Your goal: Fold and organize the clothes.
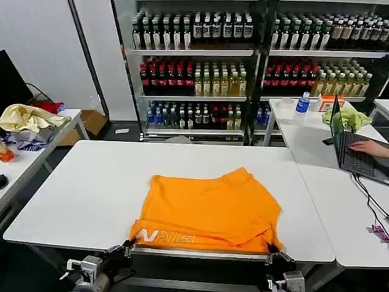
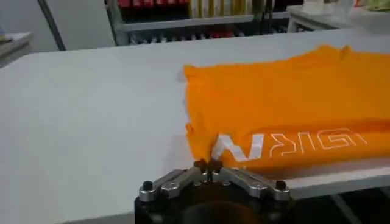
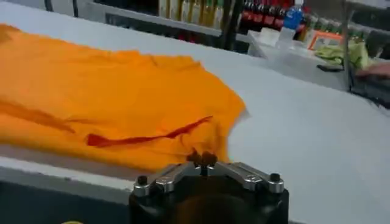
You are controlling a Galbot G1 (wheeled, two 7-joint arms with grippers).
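Head view: your shirt (image 1: 209, 210) lies on the white table (image 1: 85, 194), its hem at the near edge. Left wrist: your left gripper (image 2: 208, 164) pinches the shirt's near corner. Right wrist: your right gripper (image 3: 202, 159) is clamped on the other corner

Head cam overhead; wrist cams low, near T-shirt (image 1: 209, 210).

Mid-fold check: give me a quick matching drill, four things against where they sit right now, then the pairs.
Things:
1. orange T-shirt
2. left gripper
3. right gripper
4. pale yellow cloth heap

Places:
A. side table on the robot's left
B. near edge of the white table, lettering toward the robot
C. shirt's near-right corner, fingers shut on it
D. shirt's near-left corner, fingers shut on it

Pairs: 1-B, 2-D, 3-C, 4-A
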